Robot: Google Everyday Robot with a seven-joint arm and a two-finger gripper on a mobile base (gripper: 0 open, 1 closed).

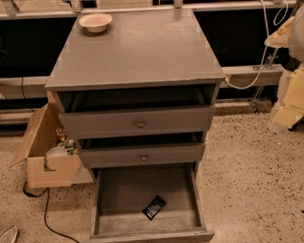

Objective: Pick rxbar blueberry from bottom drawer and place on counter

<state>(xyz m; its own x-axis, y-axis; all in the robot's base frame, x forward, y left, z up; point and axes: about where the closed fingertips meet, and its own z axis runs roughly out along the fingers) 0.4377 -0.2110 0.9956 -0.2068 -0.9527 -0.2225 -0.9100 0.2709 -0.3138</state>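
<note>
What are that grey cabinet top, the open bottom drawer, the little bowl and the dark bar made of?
Counter: wood painted grey, going by the edges; light reflections show a slight sheen. Bottom drawer: same, floor worn bare. Bowl: cream, ceramic or plastic, can't tell. Bar: dark printed wrapper, likely plastic film. The robot's hand is partly in view; the pale shapes at the right edge are its gripper and arm.

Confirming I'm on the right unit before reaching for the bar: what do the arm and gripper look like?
Only a slice shows at the right edge. The arm is a rounded white shell; below it the gripper is pale cream-yellow, in blocky angular pieces. A thin white cable loops beside them; whether it belongs to the arm is unclear. No markings show.
</note>
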